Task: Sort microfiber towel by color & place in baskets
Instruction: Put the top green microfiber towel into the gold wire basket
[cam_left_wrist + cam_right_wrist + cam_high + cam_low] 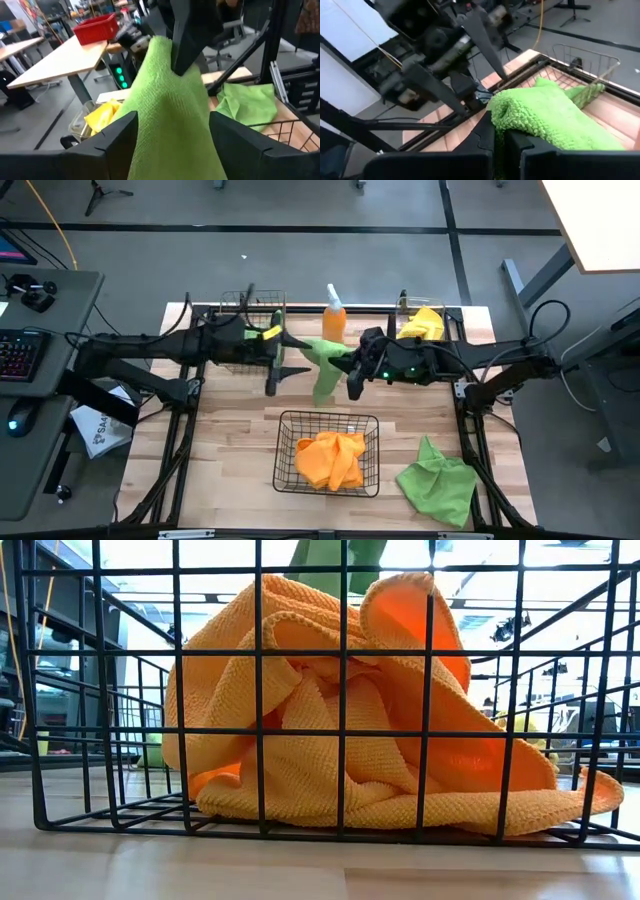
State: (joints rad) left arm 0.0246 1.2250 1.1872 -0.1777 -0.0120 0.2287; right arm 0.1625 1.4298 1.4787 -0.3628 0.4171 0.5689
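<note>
Wood-slat table on a grey shop floor, desks and chairs beyond.

Right gripper (352, 383) is clenched on a green towel (323, 370), held up over mid-table, cloth drooping below the fingers. Right wrist view shows the fabric pinched tight between both pads. Left gripper (272, 376) sits just left of that towel, fingers part open, nothing in them. In the left wrist view the cloth hangs right between those fingers (112, 135). Looks like a handoff in progress, or a two-arm spread of the cloth; can't say which.

Outward from there:
- Tall wire basket (251, 308) at the far left, behind the left arm. Contents mostly hidden by the arm.
- Orange spray bottle (334, 318) at far centre, just behind the towel.
- Clear bin (408, 307) at far right, yellow towel (423, 324) in it.
- Wide wire basket (287, 463) near centre, orange towel (330, 458) bunched inside.
- Second green towel (440, 483) loose on the table, near right.

Step in hand: sorting green. Orange and yellow already binned. By elimination green goes to the tall basket, far left.

Next move, my read: left closes on the hanging cloth just after right lets go, then carries it back over the tall basket's rim. Watch the bottle, it's close. Second green towel is left to pick after.
</note>
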